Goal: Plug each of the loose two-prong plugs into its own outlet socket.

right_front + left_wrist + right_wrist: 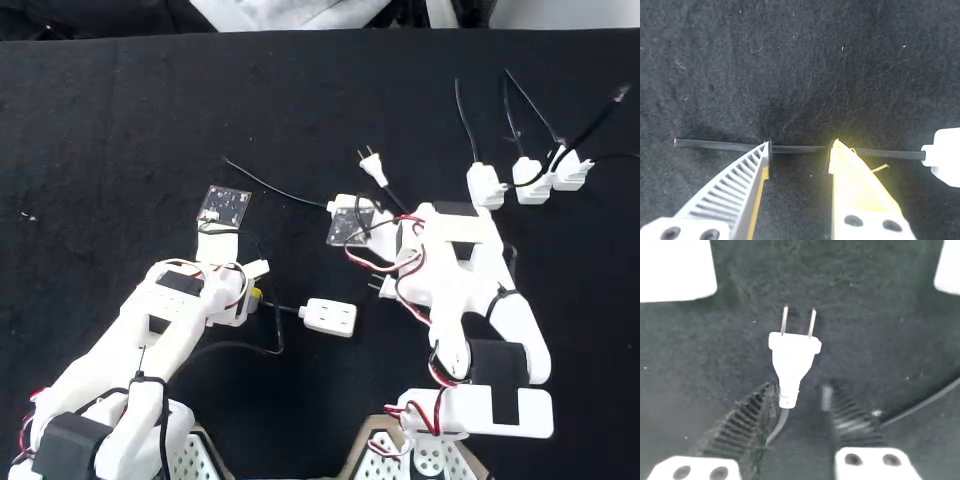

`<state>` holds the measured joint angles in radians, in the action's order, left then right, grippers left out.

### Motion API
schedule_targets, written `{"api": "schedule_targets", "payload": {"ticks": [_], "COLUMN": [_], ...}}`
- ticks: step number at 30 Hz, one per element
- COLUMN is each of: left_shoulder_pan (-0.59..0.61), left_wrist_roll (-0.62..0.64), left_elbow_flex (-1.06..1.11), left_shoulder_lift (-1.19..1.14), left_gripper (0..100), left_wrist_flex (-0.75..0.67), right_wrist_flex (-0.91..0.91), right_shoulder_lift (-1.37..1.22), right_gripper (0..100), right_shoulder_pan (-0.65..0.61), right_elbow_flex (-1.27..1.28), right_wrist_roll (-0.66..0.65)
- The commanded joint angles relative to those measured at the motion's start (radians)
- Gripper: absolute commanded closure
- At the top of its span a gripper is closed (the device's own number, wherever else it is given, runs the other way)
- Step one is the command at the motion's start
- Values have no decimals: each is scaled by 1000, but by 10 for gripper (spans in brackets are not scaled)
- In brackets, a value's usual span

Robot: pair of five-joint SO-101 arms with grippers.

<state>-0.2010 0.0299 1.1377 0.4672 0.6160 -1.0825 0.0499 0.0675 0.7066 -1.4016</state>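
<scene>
Straddling black cord (715,144), left gripper (800,145) part open; right gripper (796,390) open around plug (792,357)

In the high view I find even overhead light; the black table cover (110,130) reads flat and dark. The white outlet blocks (531,181) at upper right glare to featureless white. Left wrist view: the yellow finger (860,190) of the left gripper (800,146) is strongly lit; shadow pools around the cable (715,145). Right wrist view: the plug (791,357) glares bright, and the fingers (747,425) of the right gripper (797,389) sit dim.
</scene>
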Motion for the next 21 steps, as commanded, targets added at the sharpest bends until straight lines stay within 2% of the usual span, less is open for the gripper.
{"api": "schedule_targets", "payload": {"ticks": [1,4,10,17,21], "left_shoulder_pan": [-1,-1,-1,-1,-1], "left_wrist_roll": [11,11,11,11,11], "left_elbow_flex": [10,10,10,10,10], "left_shoulder_lift": [20,20,20,20,20], "left_gripper": [802,802,802,802,802], "left_wrist_flex": [-14,-15,-15,-14,-14], "right_wrist_flex": [3,8,-3,-141,-95], "right_shoulder_lift": [45,45,65,177,196], "right_gripper": [937,991,988,988,988], "right_shoulder_pan": [-9,-11,-5,-14,-3], "right_elbow_flex": [4,19,7,-48,-19], "right_wrist_roll": [-23,-23,8,38,43]}}
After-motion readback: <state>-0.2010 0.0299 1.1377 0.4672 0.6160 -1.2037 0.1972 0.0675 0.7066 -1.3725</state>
